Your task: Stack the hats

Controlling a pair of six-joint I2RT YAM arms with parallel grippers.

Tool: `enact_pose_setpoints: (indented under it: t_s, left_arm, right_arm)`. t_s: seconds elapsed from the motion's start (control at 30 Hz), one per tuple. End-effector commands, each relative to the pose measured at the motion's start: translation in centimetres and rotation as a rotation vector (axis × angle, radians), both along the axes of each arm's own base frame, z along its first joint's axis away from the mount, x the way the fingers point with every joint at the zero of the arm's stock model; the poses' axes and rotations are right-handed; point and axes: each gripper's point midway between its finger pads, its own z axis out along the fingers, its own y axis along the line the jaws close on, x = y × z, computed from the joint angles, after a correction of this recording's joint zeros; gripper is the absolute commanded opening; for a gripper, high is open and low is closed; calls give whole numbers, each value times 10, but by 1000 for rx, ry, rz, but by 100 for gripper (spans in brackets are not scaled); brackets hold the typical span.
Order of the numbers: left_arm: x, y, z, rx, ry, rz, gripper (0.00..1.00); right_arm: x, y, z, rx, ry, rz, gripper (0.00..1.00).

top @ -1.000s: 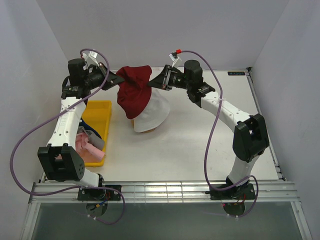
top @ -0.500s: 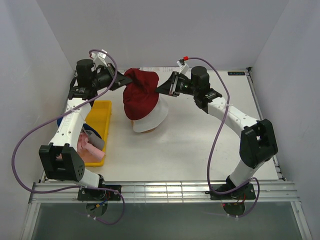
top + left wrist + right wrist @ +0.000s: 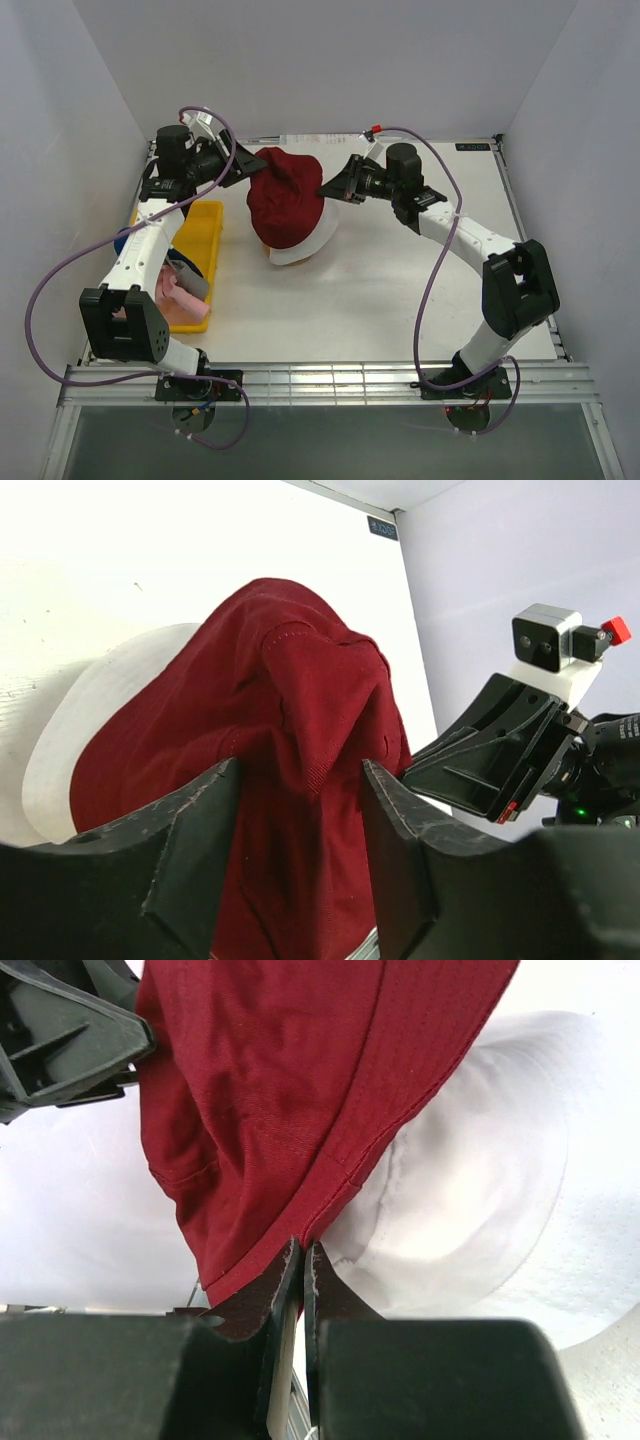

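Both arms reach to the far edge of the desk (image 3: 400, 290), facing inward. The left gripper (image 3: 250, 163) has its fingers (image 3: 195, 825) apart; the right gripper (image 3: 326, 190) pinches the red hat (image 3: 285, 200).

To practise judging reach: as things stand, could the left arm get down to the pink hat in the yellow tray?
Probably yes. The left gripper is open, and the pink hat lies uncovered in the yellow tray close beside that arm, with nothing over it.
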Motion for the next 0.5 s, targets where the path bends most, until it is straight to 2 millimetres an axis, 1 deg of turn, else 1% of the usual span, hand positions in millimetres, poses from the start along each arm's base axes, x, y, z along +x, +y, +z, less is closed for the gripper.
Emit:
enact_pose_setpoints:
  t_s: [0.0, 0.17, 0.27, 0.47]
  left_arm:
    - [-5, 4, 17, 14, -61, 21, 62]
    - [-2, 10, 19, 35, -61, 67, 69]
    - [0, 16, 16, 47, -44, 100, 70]
    - [5, 30, -7, 68, 42, 183, 70]
  right_arm:
    - [-2, -4, 4, 10, -43, 17, 8]
    - [1, -11, -9, -5, -20, 4, 8]
    - [4, -15, -18, -11, 6, -2, 8]
    - [5, -15, -24, -25, 18, -2, 8]
